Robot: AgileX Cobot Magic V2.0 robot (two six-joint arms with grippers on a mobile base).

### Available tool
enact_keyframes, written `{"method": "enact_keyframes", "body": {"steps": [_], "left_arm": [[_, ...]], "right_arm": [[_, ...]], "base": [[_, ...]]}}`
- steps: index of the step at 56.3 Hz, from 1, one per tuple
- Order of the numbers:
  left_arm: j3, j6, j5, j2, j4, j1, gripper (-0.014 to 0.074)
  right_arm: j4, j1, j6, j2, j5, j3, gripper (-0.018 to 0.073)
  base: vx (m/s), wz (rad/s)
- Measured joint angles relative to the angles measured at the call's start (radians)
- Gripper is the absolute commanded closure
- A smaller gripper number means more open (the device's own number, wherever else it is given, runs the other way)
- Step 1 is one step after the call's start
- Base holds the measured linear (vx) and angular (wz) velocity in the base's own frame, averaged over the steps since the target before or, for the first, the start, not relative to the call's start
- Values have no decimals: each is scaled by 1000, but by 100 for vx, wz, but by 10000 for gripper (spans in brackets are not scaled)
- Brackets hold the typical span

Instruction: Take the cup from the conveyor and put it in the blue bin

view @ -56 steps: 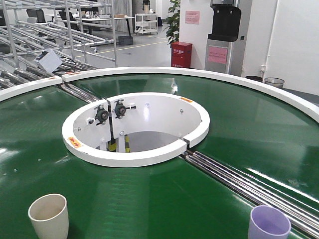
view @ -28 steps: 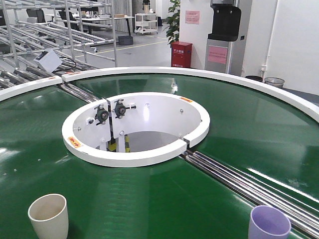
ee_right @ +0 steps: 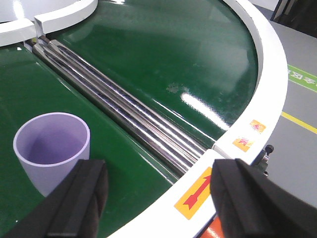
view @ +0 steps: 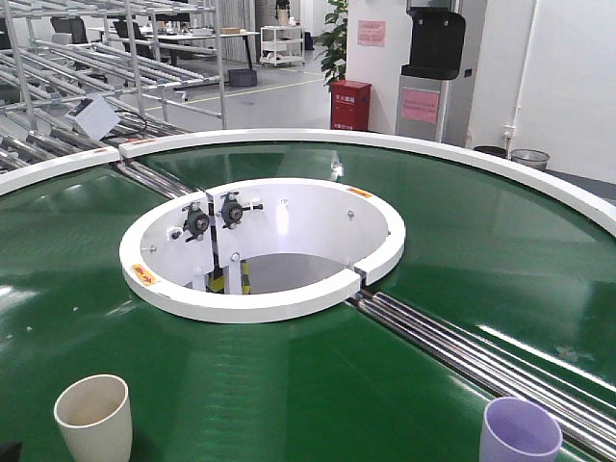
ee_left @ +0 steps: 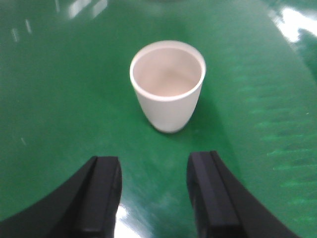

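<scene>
Standing upright on the green conveyor (view: 462, 241) close to its near edge are 2 cups, well apart: a cream cup (ee_left: 167, 87) toward the left and a lilac cup (ee_right: 52, 148) toward the right. The left gripper (ee_left: 153, 166) hovers just short of the cream cup, jaws spread wider than its base and holding nothing. The right gripper (ee_right: 161, 171) hangs over the outer white rim (ee_right: 270, 74), jaws wide apart and empty, with the lilac cup just beside 1 finger and the steel rollers (ee_right: 124, 109) ahead.

Left hand (ee_left: 153, 166) and right hand (ee_right: 161, 173) both hover, spread wide
</scene>
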Motion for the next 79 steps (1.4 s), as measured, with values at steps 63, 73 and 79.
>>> {"method": "enact_keyframes", "body": {"steps": [63, 73, 79], "left_arm": [[-595, 74, 239, 790, -40, 71, 148], [-595, 74, 228, 813, -49, 71, 169], [-595, 74, 206, 813, -49, 71, 218]], "right_arm": [[0, 0, 0, 0, 3, 0, 44], [1, 0, 25, 17, 79, -2, 44], [3, 0, 25, 68, 159, -12, 44]], "base": [[0, 0], [0, 0], [0, 0]]}}
